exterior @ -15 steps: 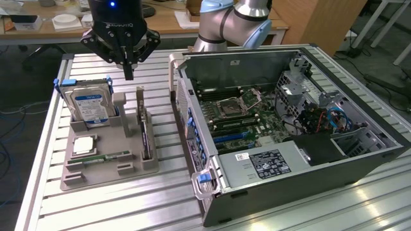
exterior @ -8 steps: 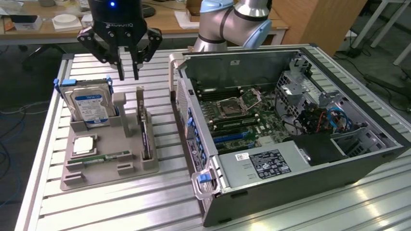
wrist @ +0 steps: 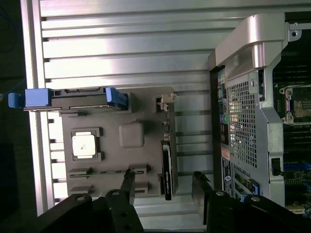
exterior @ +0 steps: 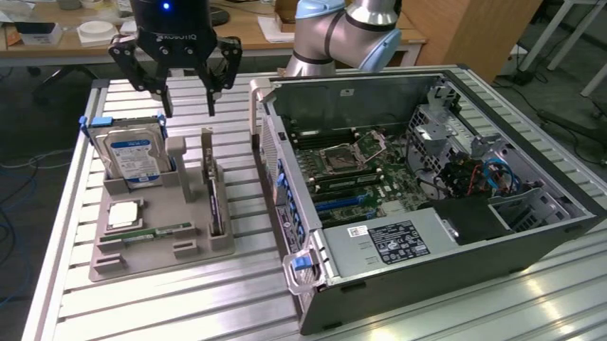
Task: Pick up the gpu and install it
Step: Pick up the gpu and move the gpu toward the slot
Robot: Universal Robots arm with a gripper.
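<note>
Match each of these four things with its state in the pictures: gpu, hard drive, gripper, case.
Things:
1. gpu
2. hard drive
3. gripper
4. case

States:
A. lies open, motherboard showing
B. hangs open above the tray, holding nothing
C. stands on its thin edge in a slot on the tray's side nearest the case
D. stands upright in the tray, broad face showing

Pairs: 1-C, 2-D, 3-B, 4-A

The gpu [exterior: 215,206] stands between hard drive [exterior: 133,158] and case [exterior: 408,288].
</note>
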